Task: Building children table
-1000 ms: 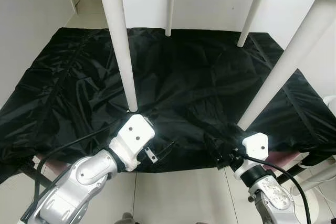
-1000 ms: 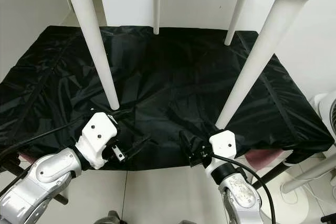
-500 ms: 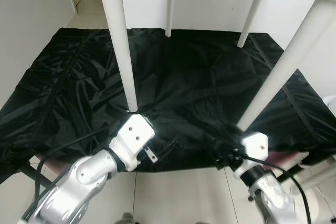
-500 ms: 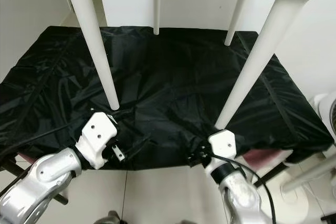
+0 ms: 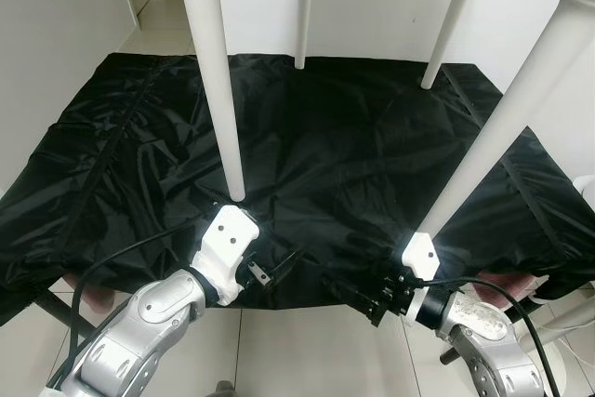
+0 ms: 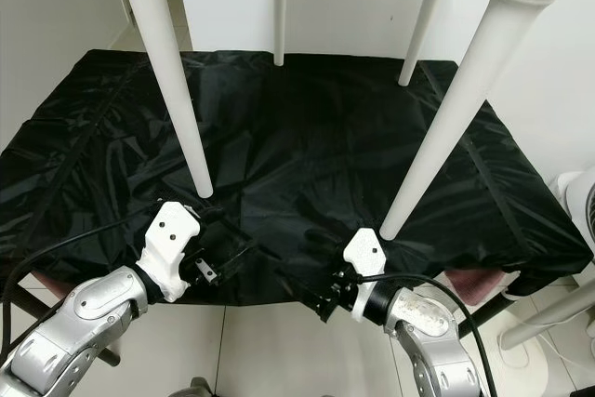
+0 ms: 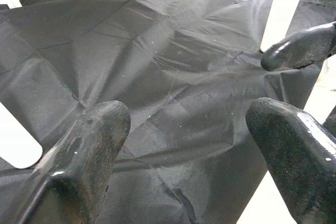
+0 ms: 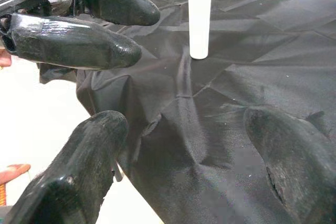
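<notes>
Both end effectors, left (image 5: 279, 269) and right (image 5: 358, 293), open (fingers spread, nothing held) at the near edge of the black sheet (image 5: 325, 137) where four white table legs (image 5: 216, 72) stand.

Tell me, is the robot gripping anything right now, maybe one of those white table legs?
Nothing. Both the left gripper and the right gripper are open over the black cloth, apart from the white table legs.

The right gripper (image 5: 358, 291) has swung inward and lower along the near edge of the black cloth (image 5: 325, 137), away from the near right table leg (image 5: 493, 127). The left gripper (image 5: 274, 262) has edged slightly forward onto the cloth, fingers apart.
</notes>
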### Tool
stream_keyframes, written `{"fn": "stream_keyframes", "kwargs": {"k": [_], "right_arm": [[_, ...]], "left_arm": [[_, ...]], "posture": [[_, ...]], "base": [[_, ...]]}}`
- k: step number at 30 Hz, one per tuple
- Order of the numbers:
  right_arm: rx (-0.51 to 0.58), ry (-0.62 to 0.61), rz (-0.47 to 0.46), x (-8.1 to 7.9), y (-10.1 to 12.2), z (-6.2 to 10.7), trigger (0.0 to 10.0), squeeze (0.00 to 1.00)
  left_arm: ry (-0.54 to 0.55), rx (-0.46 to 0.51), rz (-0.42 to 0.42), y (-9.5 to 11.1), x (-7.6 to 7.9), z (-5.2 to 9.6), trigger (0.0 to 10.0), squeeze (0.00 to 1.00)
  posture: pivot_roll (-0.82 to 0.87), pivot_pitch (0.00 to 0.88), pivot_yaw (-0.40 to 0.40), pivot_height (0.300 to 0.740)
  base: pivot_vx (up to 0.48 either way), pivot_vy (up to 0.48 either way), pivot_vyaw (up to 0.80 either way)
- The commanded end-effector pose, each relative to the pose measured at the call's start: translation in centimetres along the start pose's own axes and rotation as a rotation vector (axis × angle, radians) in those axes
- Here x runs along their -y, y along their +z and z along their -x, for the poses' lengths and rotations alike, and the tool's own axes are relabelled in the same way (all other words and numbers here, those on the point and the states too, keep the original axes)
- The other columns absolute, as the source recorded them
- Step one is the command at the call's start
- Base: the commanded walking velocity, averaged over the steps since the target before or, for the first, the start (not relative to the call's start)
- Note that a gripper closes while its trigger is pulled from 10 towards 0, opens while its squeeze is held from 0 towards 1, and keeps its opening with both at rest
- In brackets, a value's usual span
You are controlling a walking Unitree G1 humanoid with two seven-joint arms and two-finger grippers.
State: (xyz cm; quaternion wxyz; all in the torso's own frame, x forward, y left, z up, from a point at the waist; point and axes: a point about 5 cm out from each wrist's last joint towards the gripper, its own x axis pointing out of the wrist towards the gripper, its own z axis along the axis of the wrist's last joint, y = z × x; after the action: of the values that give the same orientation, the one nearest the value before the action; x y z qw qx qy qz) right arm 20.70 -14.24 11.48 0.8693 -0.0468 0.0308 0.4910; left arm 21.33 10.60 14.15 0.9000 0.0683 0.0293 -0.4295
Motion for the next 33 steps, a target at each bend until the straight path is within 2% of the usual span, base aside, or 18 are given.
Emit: {"fn": "stream_keyframes", "kwargs": {"k": [1,3,8,9,10,12,18,19,20,22,24,26,33], "right_arm": [[-0.014,0.054,-0.026,-0.5,-0.3,0.1,10.0,0.00],[-0.060,0.163,-0.042,-1.3,-0.7,0.9,10.0,0.00],[-0.096,0.219,-0.044,-1.6,-1.1,1.3,10.0,0.00],[-0.118,0.248,-0.042,-1.8,-1.3,1.5,10.0,0.00],[-0.142,0.274,-0.038,-1.9,-1.5,1.8,10.0,0.00],[-0.173,0.298,-0.033,-1.9,-1.9,2.1,10.0,0.00],[-0.189,0.306,-0.035,-1.8,-2.1,2.3,10.0,0.00],[-0.211,0.308,-0.038,-1.7,-2.5,2.4,10.0,0.00],[-0.211,0.308,-0.038,-1.7,-2.5,2.4,10.0,0.00],[-0.268,0.305,-0.029,-1.3,-3.7,2.8,10.0,0.00],[-0.268,0.305,-0.029,-1.3,-3.7,2.8,10.0,0.00],[-0.327,0.270,-0.023,-0.7,-5.2,3.1,10.0,0.00],[-0.370,0.165,-0.047,0.5,-7.1,3.3,10.0,0.00]], "left_arm": [[-0.257,-0.013,0.007,-0.2,1.5,0.4,10.0,0.00],[-0.350,-0.051,0.022,-0.8,2.4,1.2,10.0,0.00],[-0.434,-0.087,0.016,-1.1,3.0,2.0,10.0,0.00],[-0.480,-0.123,0.010,-1.4,3.2,2.5,10.0,0.00],[-0.520,-0.158,-0.008,-1.6,3.3,3.0,10.0,0.00],[-0.560,-0.210,-0.025,-2.2,3.3,3.7,10.0,0.00],[-0.575,-0.246,-0.035,-2.8,3.3,4.1,10.0,0.00],[-0.588,-0.287,-0.039,-3.5,3.4,4.4,10.0,0.00],[-0.588,-0.287,-0.039,-3.5,3.4,4.4,10.0,0.00],[-0.589,-0.364,-0.059,-5.0,3.3,4.9,10.0,0.00],[-0.589,-0.364,-0.059,-5.0,3.3,4.9,10.0,0.00],[-0.555,-0.415,-0.053,-6.6,2.9,5.2,10.0,0.00],[-0.484,-0.451,-0.024,-8.6,1.9,5.2,10.0,0.00]], "posture": [[-0.02,0.000,0.000,0.740],[-0.02,0.000,0.000,0.740],[-0.02,0.000,0.000,0.740],[-0.02,0.000,0.000,0.740],[-0.02,0.063,-0.033,0.740],[-0.02,0.068,-0.031,0.740],[-0.02,0.074,-0.031,0.740],[-0.02,0.082,-0.032,0.740],[-0.02,0.082,-0.032,0.740],[-0.02,0.085,-0.031,0.740],[-0.02,0.085,-0.031,0.740],[-0.02,0.085,-0.031,0.740],[-0.02,0.081,-0.032,0.740]], "base": [[0.000,0.000,0.00],[0.000,0.000,0.00],[0.000,0.000,0.00],[0.000,0.000,0.00],[0.000,0.000,0.00],[0.000,0.000,0.00],[0.000,0.000,0.00],[0.000,0.000,0.00],[0.000,0.000,0.00],[0.000,0.000,0.00],[0.000,0.000,0.00],[0.000,0.000,0.00],[0.000,0.000,0.00]]}}
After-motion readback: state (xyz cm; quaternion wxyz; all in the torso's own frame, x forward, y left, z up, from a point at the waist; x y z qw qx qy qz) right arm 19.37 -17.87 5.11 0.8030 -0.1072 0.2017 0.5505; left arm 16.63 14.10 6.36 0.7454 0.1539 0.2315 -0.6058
